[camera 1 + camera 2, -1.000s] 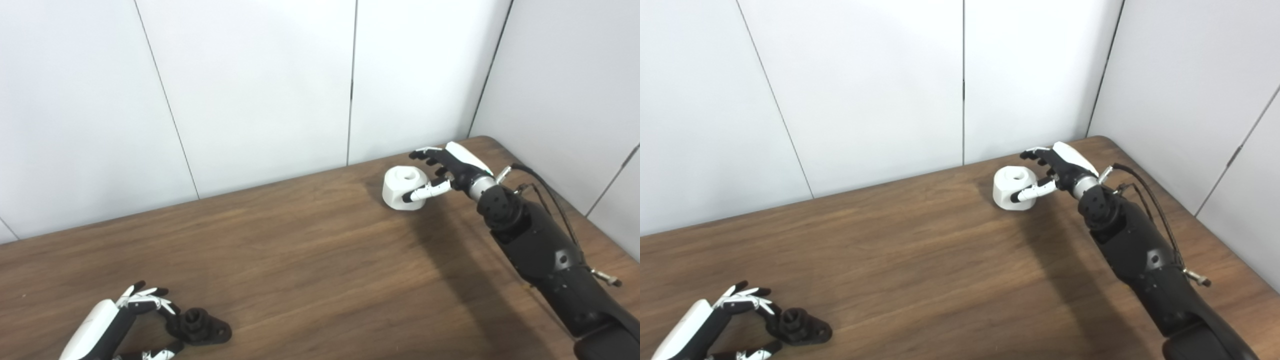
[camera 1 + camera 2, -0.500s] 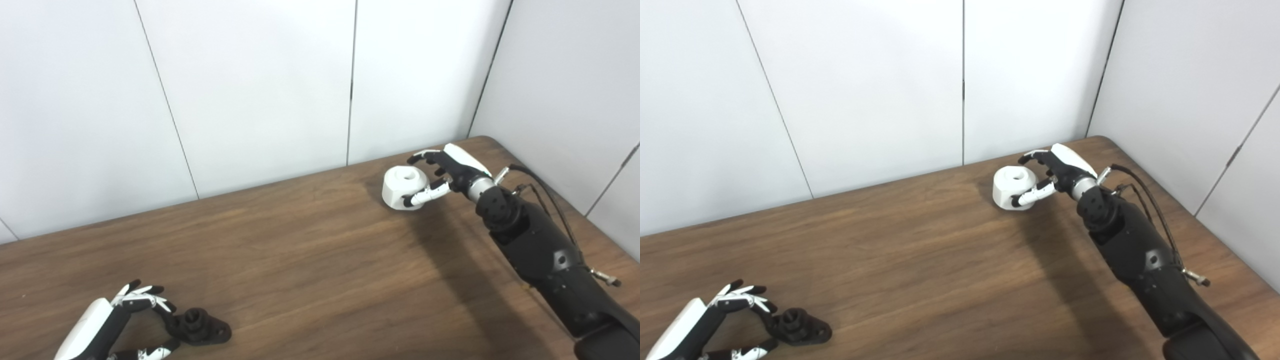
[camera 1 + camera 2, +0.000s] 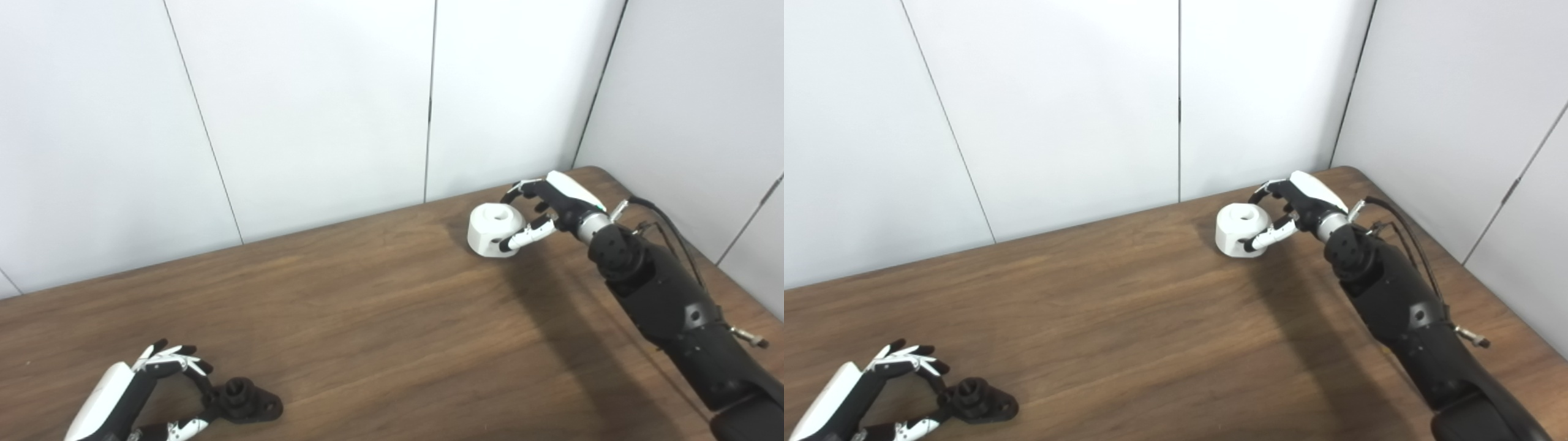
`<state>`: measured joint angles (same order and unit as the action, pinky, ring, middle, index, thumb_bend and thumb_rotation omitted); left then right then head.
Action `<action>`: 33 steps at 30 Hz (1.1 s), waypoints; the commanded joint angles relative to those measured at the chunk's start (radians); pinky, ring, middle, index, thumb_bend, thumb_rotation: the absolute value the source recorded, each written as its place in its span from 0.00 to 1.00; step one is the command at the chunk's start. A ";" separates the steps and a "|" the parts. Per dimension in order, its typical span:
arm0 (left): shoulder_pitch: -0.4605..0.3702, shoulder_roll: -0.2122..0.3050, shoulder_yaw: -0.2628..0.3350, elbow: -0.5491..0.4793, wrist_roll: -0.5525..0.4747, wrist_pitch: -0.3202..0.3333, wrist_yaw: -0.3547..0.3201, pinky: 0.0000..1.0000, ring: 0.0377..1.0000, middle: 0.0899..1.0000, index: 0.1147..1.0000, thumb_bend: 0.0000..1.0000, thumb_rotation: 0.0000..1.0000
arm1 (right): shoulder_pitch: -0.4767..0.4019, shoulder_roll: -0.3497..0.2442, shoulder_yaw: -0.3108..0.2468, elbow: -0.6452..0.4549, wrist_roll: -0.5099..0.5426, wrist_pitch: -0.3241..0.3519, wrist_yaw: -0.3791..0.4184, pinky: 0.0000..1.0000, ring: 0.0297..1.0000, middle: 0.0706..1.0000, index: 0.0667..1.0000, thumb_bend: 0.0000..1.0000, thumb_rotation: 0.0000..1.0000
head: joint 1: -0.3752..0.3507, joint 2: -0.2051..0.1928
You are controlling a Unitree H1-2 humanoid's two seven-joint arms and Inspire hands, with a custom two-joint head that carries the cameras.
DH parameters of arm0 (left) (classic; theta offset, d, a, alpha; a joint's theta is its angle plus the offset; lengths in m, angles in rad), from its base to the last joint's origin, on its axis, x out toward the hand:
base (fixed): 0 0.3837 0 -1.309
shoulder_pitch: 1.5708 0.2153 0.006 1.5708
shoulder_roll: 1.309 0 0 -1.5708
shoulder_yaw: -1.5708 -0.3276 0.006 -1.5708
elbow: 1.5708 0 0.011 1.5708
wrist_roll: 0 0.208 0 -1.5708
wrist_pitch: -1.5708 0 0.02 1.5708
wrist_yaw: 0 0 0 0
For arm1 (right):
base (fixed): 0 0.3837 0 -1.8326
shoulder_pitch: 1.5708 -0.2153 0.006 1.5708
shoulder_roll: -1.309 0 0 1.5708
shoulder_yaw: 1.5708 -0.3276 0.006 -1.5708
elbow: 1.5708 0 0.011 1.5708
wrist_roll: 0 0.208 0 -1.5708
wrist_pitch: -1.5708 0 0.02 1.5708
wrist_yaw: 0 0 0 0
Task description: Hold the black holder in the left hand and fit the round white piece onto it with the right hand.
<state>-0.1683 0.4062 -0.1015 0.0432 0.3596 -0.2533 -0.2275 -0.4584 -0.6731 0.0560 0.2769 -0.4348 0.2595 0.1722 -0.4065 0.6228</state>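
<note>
One wooden table (image 3: 380, 318) holds two loose parts and two robot hands; no writing or labels can be read on anything.

At the near left edge, the left hand (image 3: 144, 392), with a white back and black fingers marked with white, lies low over the tabletop. Its fingers (image 3: 174, 364) and thumb are spread apart around the left end of the black holder (image 3: 245, 401), close against it but not clamped on it; whether they touch cannot be told. The holder is a single matte black piece: a flat base with rounded ends, and a short ribbed stub standing upright on it. It rests on the table.

The table's surface is brown wood grain, smooth, with a soft shadow under the right arm.

Far to the right, near the back corner, sits the one white piece (image 3: 495, 229), a chunky round block with faceted sides and a round hole in its top. It rests on the table, well apart from the holder. The right hand (image 3: 542, 211) curls around its right side, fingers arched over the far rim and thumb against the near side, wrapping it loosely. The black right arm (image 3: 667, 306) carries a thin cable (image 3: 670, 226) along its outer side.
</note>
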 commanded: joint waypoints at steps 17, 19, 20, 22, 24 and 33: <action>-0.058 0.042 -0.012 0.064 0.042 -0.048 0.025 0.94 0.87 0.74 0.61 1.00 0.00 | -0.026 -0.044 -0.029 -0.073 0.008 -0.015 0.012 0.79 0.90 0.89 0.68 0.88 0.25 | 0.037 0.024; -0.066 0.050 -0.024 0.078 0.060 -0.045 0.019 0.92 0.88 0.76 0.64 1.00 0.00 | -0.025 -0.046 -0.033 -0.081 0.008 -0.009 0.015 0.80 0.91 0.89 0.68 0.88 0.25 | 0.049 0.029; -0.071 0.054 -0.031 0.087 0.069 -0.045 0.017 0.92 0.88 0.77 0.66 1.00 0.00 | -0.024 -0.048 -0.035 -0.086 0.008 -0.006 0.016 0.81 0.91 0.89 0.68 0.88 0.25 | 0.049 0.029; -0.082 0.060 -0.044 0.108 0.088 -0.050 0.021 0.92 0.88 0.79 0.69 1.00 0.00 | -0.023 -0.049 -0.041 -0.093 0.009 -0.002 0.015 0.80 0.90 0.89 0.68 0.88 0.24 | 0.048 0.027; -0.090 0.063 -0.051 0.121 0.098 -0.058 0.026 0.91 0.88 0.79 0.70 1.00 0.00 | -0.021 -0.050 -0.046 -0.097 0.010 0.000 0.014 0.81 0.90 0.88 0.67 0.90 0.25 | 0.046 0.026; -0.103 0.058 -0.073 0.149 0.109 -0.078 0.046 0.92 0.87 0.76 0.64 1.00 0.00 | -0.020 -0.050 -0.050 -0.101 0.004 0.004 0.015 0.81 0.90 0.88 0.67 0.91 0.26 | 0.045 0.025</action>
<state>-0.2492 0.4535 -0.1610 0.1886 0.4449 -0.3152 -0.1807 -0.4459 -0.6823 0.0230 0.2091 -0.4244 0.2688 0.1969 -0.3559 0.6504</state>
